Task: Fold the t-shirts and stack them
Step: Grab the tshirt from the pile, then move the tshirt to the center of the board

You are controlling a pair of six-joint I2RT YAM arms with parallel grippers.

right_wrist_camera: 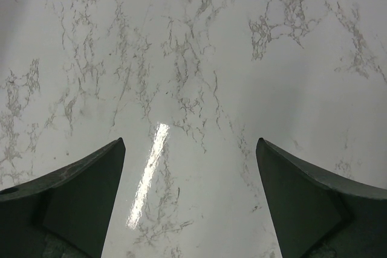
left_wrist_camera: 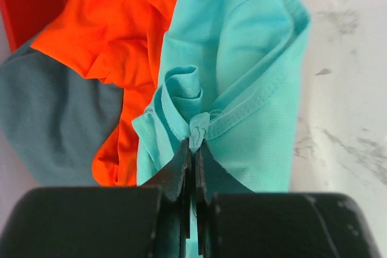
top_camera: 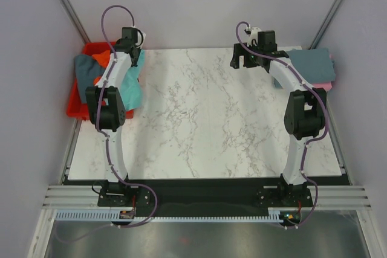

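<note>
**Teal t-shirt** point(left_wrist_camera: 242, 58), spilling from the red bin point(top_camera: 75, 110) at the far-left corner of the desk point(right_wrist_camera: 193, 58) onto its marble-patterned top. The fabric is a light, limp knit with stitched hems. It should drape and stretch rather than hold shape, so a hem or collar fold is judged the surest hold. The left jaws are pinched together on a small pleat beside a seam. A crumpled orange t-shirt point(left_wrist_camera: 115, 34) and a slate t-shirt point(left_wrist_camera: 54, 119) lie beside it in the bin. At the far-right edge, a folded blue-grey shirt point(top_camera: 311, 64) rests on a pink shirt point(top_camera: 325, 86). The right jaws hang spread wide, holding nothing, above the glossy desk.
</note>
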